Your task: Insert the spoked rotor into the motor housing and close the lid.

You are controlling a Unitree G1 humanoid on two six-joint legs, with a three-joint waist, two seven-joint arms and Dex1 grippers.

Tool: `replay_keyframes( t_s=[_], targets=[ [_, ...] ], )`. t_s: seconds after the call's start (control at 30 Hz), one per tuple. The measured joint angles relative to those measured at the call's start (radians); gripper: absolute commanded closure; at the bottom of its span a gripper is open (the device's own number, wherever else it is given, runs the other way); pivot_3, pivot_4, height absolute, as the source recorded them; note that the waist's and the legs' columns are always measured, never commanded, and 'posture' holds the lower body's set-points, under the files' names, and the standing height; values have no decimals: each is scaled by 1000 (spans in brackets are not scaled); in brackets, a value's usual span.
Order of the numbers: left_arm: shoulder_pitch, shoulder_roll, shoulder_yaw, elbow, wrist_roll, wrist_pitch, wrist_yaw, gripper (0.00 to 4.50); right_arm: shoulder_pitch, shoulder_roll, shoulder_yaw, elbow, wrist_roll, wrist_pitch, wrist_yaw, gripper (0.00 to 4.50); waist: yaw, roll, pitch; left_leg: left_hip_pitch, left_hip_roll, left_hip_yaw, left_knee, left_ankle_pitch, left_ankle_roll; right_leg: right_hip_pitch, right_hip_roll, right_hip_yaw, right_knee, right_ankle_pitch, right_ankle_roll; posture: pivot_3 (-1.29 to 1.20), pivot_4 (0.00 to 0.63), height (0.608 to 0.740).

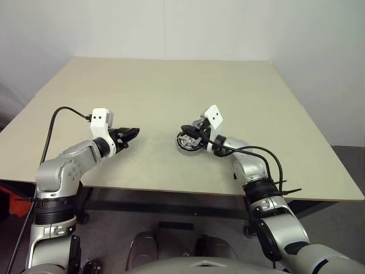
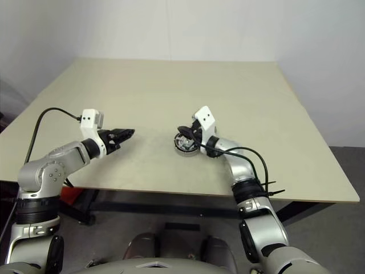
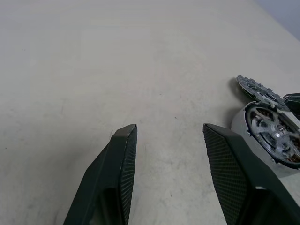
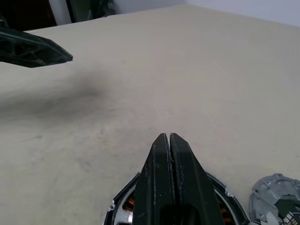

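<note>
Right wrist view has my right gripper (image 4: 169, 137) pressed together with nothing in it, poised just above the motor housing (image 4: 125, 206), whose copper windings peek out on either side of my fingers. Beside the housing, on its far side from my left arm, lies the lid (image 4: 276, 193), dull grey with a notched edge, tilted against the housing's rim rather than seated. My left gripper (image 1: 130, 136) stands spread and empty, well apart from the housing.

I judge the housing heavy and rigid, unlikely to slide when pushed. The lid looks thin, stiff and light; I would pinch it by its rough rim, where the notches give bite, not across the cut-outs.

A shiny spoked face (image 3: 275, 132) sits inside the housing, which I take for the rotor already dropped in, but my own fingers cover its centre, so I cannot tell whether it is fully down. The lid is cut off at the frame edge.
</note>
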Motion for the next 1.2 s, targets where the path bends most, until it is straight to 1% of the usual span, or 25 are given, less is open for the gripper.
replay_keyframes(
  t_s=[0.17,0.37,0.43,0.6,0.8,0.93,1.03,1.17,1.2],
  targets=[
    [-6,1,0,13,2,-3,-1,2135,0,14,14,0,-1,-4,1,4500,0,0,0,0,0,0,0,0,0,0,0,0,0,0,0,0,0,740],
    [-5,2,0,14,5,-11,-2,2135,-12,-1,13,20,-1,-22,1,4500,0,0,0,0,0,0,0,0,0,0,0,0,0,0,0,0,0,740],
    [-5,2,-1,15,12,-22,-2,2135,-31,-26,15,26,-14,-33,-1,4500,1,0,0,0,0,0,0,0,0,0,0,0,0,0,0,0,0,740],
    [-5,12,-37,14,74,-88,-13,2135,-78,-144,47,80,-130,-64,-13,4500,2,0,0,0,-1,0,1,0,0,1,0,0,0,0,0,0,0,740],
    [-5,13,-70,14,111,-134,-37,2135,-78,-190,66,123,-174,-76,30,4500,-2,0,0,-1,-1,0,1,0,0,0,0,0,1,0,0,0,0,740],
    [-5,13,-71,19,120,-140,-41,2135,-55,-189,95,98,-181,-74,75,4500,-1,0,0,0,0,0,1,0,0,0,0,0,1,0,0,0,0,740],
    [-4,13,-71,29,133,-141,-41,2135,-36,-173,108,84,-199,-88,59,4500,-2,0,0,1,-1,0,1,0,0,2,0,1,1,0,0,0,0,740],
    [-1,13,-71,29,136,-140,-41,2135,-40,-159,110,109,-216,-107,18,4500,-2,0,0,11,0,0,0,-1,1,10,0,1,1,0,0,0,0,740],
    [-1,13,-71,29,136,-140,-42,2135,-42,-156,109,116,-217,-106,16,4500,-2,0,0,14,0,0,0,-1,2,12,0,1,1,-2,3,0,0,740]
  ],
)
